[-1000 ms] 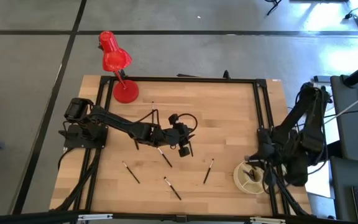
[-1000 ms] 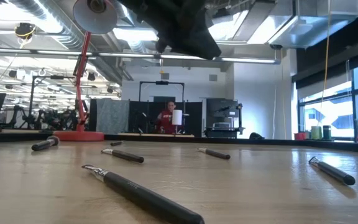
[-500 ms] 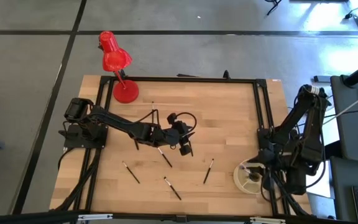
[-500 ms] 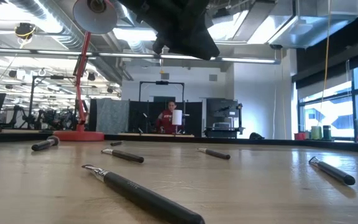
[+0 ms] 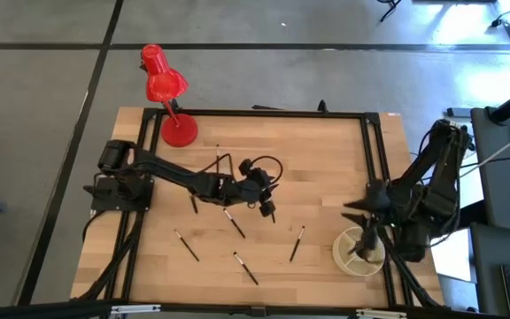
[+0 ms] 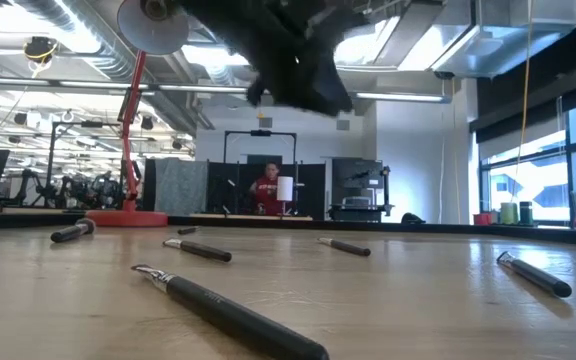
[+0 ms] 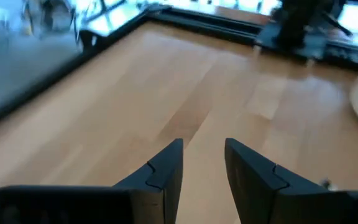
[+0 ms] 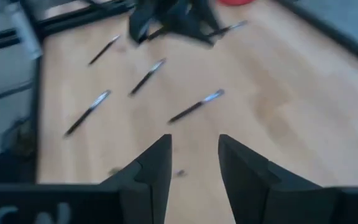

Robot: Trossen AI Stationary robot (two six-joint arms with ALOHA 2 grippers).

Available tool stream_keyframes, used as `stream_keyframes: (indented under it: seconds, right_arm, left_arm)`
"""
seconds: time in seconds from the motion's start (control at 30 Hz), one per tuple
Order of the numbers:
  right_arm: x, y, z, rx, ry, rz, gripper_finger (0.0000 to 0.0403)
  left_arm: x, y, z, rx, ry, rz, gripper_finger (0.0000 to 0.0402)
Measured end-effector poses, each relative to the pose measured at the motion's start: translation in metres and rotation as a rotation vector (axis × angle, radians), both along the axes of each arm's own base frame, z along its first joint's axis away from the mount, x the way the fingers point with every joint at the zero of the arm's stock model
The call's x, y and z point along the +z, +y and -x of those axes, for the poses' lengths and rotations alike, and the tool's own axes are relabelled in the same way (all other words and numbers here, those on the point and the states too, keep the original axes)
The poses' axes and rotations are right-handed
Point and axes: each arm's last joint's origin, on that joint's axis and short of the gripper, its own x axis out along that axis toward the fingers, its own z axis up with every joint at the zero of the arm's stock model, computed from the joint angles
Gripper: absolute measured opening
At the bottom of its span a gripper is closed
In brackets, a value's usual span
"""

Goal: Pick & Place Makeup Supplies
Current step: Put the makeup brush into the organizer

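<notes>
Several makeup brushes lie loose on the wooden table: one (image 5: pixel 184 245) at the front left, one (image 5: pixel 235 223) just below the left arm, one (image 5: pixel 245 268) near the front edge and one (image 5: pixel 297 243) toward the right. In the low view they show as dark sticks (image 6: pixel 228 315) (image 6: pixel 198 250) (image 6: pixel 343 246) (image 6: pixel 533 273). My left gripper (image 5: pixel 270 211) (image 7: pixel 202 149) hangs open over the table's middle with nothing between its fingers. At the front right, my right gripper (image 5: pixel 367 237) (image 8: pixel 193 146) is open and empty above a pale round bowl (image 5: pixel 339 252). Brushes (image 8: pixel 194 107) (image 8: pixel 146 76) lie ahead of it.
A red desk lamp (image 5: pixel 166 93) stands at the table's back left corner. A black frame (image 5: pixel 366 159) runs around the tabletop. Beyond the table, a person in red (image 6: pixel 268 190) sits far off in the room.
The right gripper has opened and lifted a little over the bowl. The left gripper has dipped slightly above the table. No brush on the table has moved.
</notes>
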Motion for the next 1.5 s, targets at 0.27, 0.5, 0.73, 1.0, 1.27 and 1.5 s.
stream_keyframes:
  seconds: [0.27,0.5,0.73,1.0,1.27,1.5]
  right_arm:
    - [-0.011,-0.032,-0.043,-0.265,0.159,-0.031,0.0129]
    - [-0.023,-0.034,-0.06,-0.241,0.317,-0.034,0.0129]
    - [-0.028,-0.029,-0.063,-0.209,0.381,-0.069,0.0129]
    - [-0.029,-0.028,-0.063,-0.193,0.407,-0.097,0.0129]
    - [-0.029,-0.028,-0.063,-0.184,0.417,-0.1,0.0129]
    - [-0.029,-0.028,-0.063,-0.185,0.416,-0.102,0.0129]
  left_arm:
    - [-0.035,0.015,-0.01,-0.083,0.125,0.042,0.012]
    - [-0.047,0.029,-0.005,-0.495,0.453,-0.31,0.011]
    - [-0.064,0.056,0.0,-0.801,0.68,-0.541,0.0097]
    - [-0.071,0.082,0.0,-0.916,0.611,-0.456,0.0088]
    - [-0.079,0.096,0.0,-1.002,0.555,-0.399,0.0088]
    - [-0.095,0.095,-0.004,-1.044,0.576,-0.446,0.0088]
